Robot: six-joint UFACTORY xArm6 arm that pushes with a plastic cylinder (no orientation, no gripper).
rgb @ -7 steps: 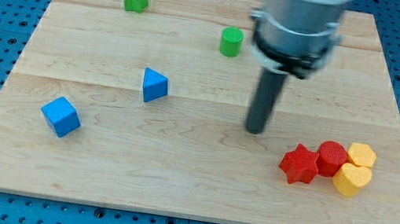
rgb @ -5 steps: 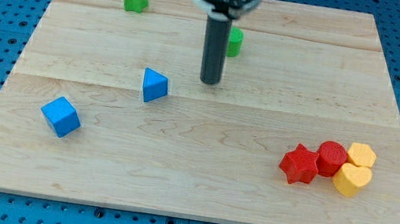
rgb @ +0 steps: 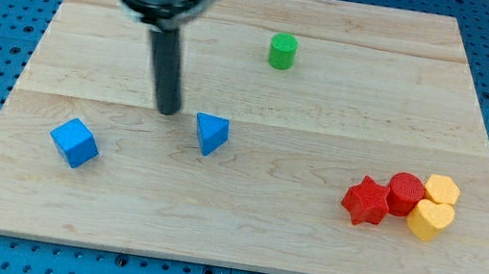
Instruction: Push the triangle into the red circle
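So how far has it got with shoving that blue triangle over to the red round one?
Done: my tip sits on the blue triangle's far side from the red circle, just up and to the view's left of it. In hand: the push; the triangle has shifted a little toward the view's right since a moment ago. Left: most of the way, a wide stretch of board still separates them.

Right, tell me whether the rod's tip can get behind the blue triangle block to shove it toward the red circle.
Probably yes: my tip sits just to the view's left of the blue triangle block, bare wood between them, and the red circle block lies off to the right.
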